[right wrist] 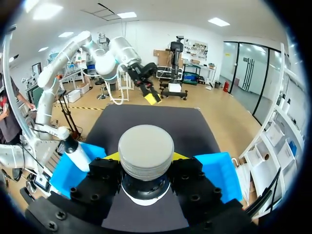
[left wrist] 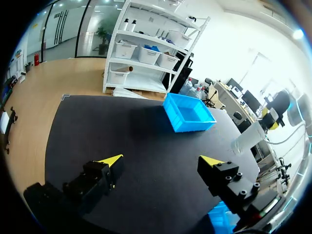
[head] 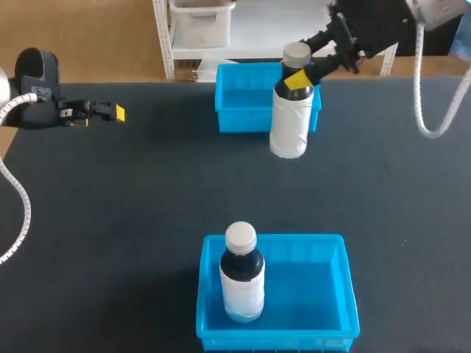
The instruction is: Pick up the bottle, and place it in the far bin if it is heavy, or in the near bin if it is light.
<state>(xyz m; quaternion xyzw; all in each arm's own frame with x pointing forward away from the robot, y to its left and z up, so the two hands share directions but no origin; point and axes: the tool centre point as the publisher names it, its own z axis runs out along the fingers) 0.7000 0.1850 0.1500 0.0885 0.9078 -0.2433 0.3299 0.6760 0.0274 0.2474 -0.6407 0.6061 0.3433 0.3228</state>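
My right gripper (head: 298,79) clamped on bottle (head: 288,129) neck, bottle hanging by far bin (head: 239,110) front edge. Pick done; placing in bin remains (heavy one, I'd guess). My left gripper (left wrist: 162,159) spread wide, empty.

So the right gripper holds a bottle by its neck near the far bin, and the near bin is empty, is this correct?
Not quite. The near bin is not empty: the head view shows a second bottle standing upright in it. The rest is right: the right gripper holds a bottle by its neck near the far bin.
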